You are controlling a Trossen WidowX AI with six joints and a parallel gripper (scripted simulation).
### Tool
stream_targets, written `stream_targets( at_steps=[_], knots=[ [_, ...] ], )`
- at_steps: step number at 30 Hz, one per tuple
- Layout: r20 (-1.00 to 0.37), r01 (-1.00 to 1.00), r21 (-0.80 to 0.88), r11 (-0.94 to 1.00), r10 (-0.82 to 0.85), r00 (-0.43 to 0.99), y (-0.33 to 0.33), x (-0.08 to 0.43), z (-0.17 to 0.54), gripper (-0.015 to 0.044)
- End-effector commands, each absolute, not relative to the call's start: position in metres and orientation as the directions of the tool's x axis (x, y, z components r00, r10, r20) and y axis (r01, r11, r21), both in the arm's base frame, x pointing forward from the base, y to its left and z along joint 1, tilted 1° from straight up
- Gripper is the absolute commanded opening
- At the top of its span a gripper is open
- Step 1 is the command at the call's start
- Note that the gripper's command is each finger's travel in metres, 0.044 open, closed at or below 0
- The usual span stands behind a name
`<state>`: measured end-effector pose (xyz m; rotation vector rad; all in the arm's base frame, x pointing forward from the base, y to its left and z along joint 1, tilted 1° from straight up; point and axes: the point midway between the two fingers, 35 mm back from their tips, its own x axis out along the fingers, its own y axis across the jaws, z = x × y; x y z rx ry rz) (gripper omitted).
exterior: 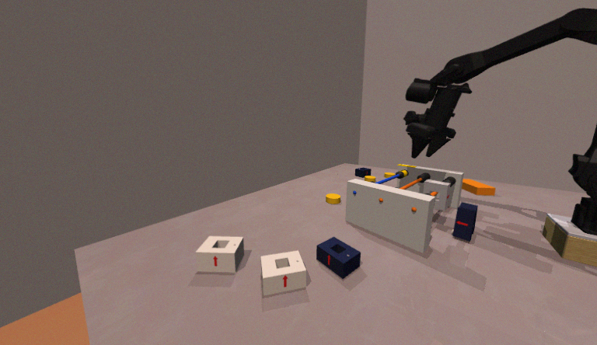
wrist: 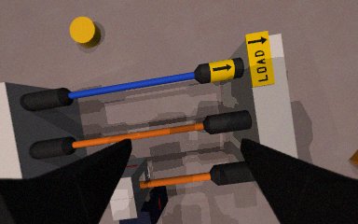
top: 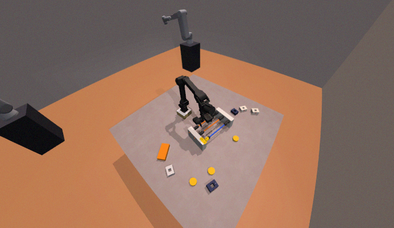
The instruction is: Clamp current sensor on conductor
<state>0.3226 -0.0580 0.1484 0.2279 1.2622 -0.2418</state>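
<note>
My gripper (top: 204,123) (exterior: 420,156) (wrist: 185,144) is open and empty, pointing down above the conductor rack (top: 224,114) (exterior: 387,217) (wrist: 275,117). The blue conductor (top: 217,130) (exterior: 387,179) (wrist: 132,85) has a yellow arrow band beside the yellow LOAD label (top: 203,140) (wrist: 262,70); that arrow points toward the label's end wall. A navy sensor body (exterior: 466,214) (wrist: 163,195) with a red arrow stands upright beside the rack on the arm's side, partly hidden in the wrist view. Its opening is not clear. A grey-white block (exterior: 435,189) (wrist: 123,196) sits at the outer orange conductor (wrist: 182,180).
The middle conductor (wrist: 163,134) is orange. White blocks (exterior: 220,259) (exterior: 284,282) (top: 170,170) and navy blocks (exterior: 337,257) (top: 212,185) lie around the rack. Yellow discs (top: 235,138) (top: 211,171) (top: 193,181) and an orange slab (top: 163,151) lie on the table too.
</note>
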Motion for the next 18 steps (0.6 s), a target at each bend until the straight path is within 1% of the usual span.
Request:
stream_targets(
  at_steps=[1,5,7,18],
  knots=[
    [-0.984,0.245,0.042,0.969,-0.003,0.177,-0.005,0.287,0.128,0.044],
    [-0.998,0.174,0.022,0.985,0.012,0.057,0.042,0.238,0.109,0.044],
    [-1.0,0.15,0.01,0.989,0.007,0.019,0.053,0.221,0.103,0.044],
    [-1.0,0.147,0.009,0.989,0.007,0.014,0.054,0.22,0.097,0.044]
  ],
)
